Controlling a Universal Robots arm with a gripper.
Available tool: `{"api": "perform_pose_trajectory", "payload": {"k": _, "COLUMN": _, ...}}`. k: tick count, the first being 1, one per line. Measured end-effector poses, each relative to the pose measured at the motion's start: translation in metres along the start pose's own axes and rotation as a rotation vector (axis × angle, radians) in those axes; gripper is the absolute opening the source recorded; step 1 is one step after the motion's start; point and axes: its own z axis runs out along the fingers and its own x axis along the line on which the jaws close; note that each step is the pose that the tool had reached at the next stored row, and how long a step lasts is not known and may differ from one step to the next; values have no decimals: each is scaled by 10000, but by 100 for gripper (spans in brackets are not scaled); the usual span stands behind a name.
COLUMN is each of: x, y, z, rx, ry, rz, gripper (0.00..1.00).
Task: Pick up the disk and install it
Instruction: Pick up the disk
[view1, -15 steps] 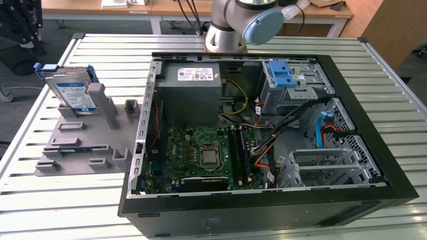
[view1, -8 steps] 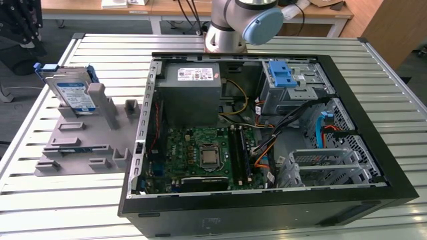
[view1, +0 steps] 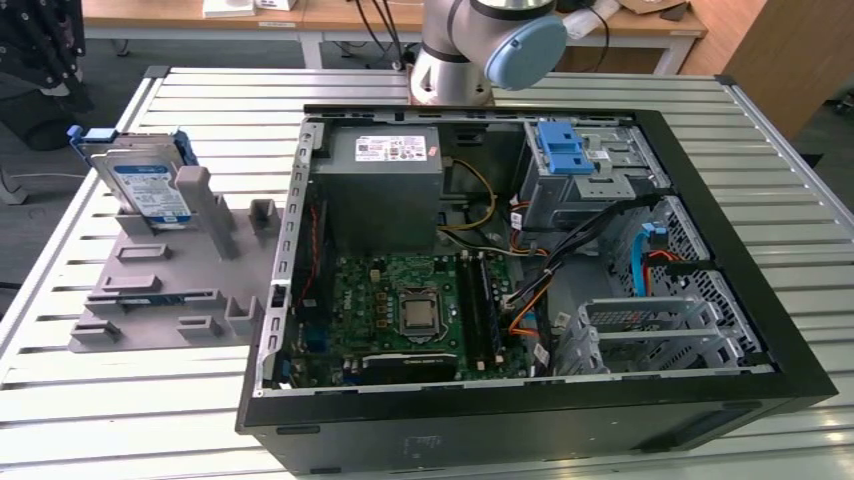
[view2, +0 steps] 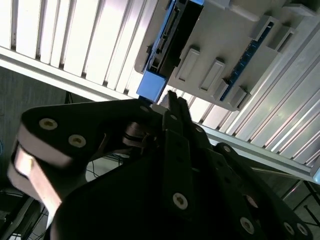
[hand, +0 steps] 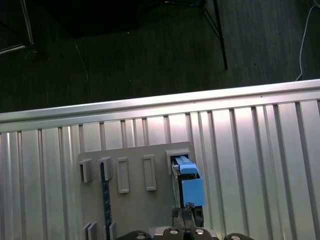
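The disk (view1: 144, 180) stands on edge in a grey slotted holder (view1: 160, 290) at the exterior view's left, a silver drive with a white and blue label inside a blue bracket. In both wrist views I look down on the disk's blue bracket end (view2: 150, 86) (hand: 191, 187) in the holder (view2: 225, 45) (hand: 135, 200). My gripper (view2: 173, 100) (hand: 187, 209) hangs above that blue end, apart from it. Its black fingers are shut together with nothing between them.
An open black computer case (view1: 534, 425) lies on the slatted metal table (view1: 134, 420), at the exterior view's right of the holder. Inside are a motherboard (view1: 414, 310), a grey power supply box (view1: 387, 190), a blue-latched drive bay (view1: 567, 150) and a metal cage (view1: 654, 325). The arm's base (view1: 461, 50) stands behind the case.
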Motion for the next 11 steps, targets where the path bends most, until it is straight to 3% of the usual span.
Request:
{"api": "perform_pose_trajectory", "payload": {"k": 8, "x": 1, "y": 1, "z": 2, "rx": 1, "ry": -1, "rz": -3, "gripper": 41}}
{"api": "perform_pose_trajectory", "payload": {"k": 11, "x": 2, "y": 17, "z": 9, "rx": 2, "ry": 0, "rz": -5, "gripper": 41}}
